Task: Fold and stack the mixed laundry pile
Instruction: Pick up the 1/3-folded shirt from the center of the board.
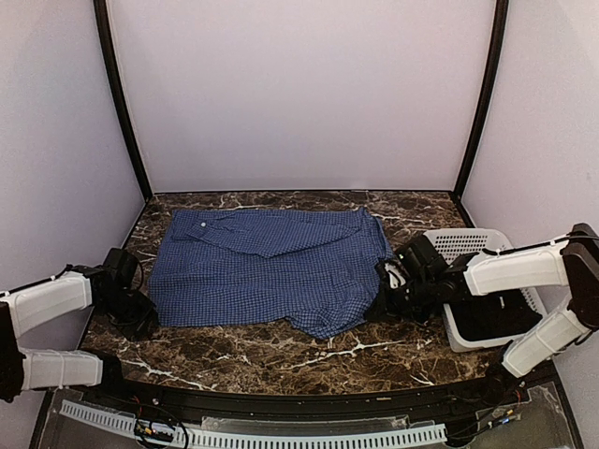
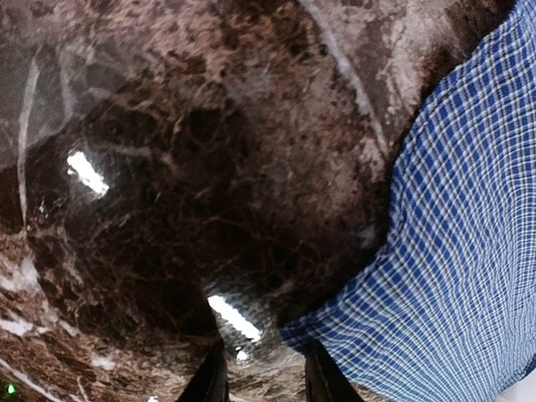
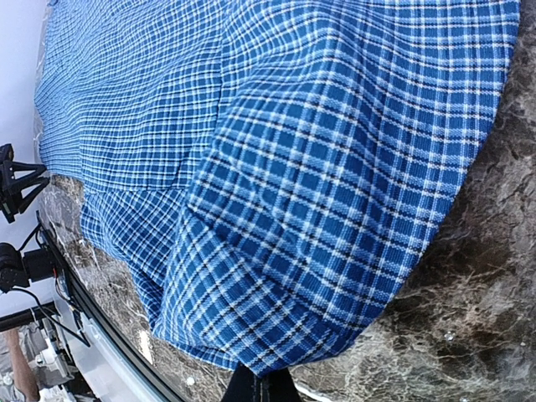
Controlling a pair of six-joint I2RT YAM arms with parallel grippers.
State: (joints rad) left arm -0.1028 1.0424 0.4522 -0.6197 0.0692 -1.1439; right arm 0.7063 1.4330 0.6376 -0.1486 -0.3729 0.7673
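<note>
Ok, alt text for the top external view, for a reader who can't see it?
A blue-and-white checked shirt lies spread flat on a dark marbled table. The right gripper is shut on its right edge, and the left gripper sits open at its lower left corner. A white perforated basket stands at the right.

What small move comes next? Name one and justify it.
Probably close the left gripper on the checked shirt at its near corner: that corner lies just ahead of its parted jaws, and the right gripper looks already shut on the opposite edge.
</note>
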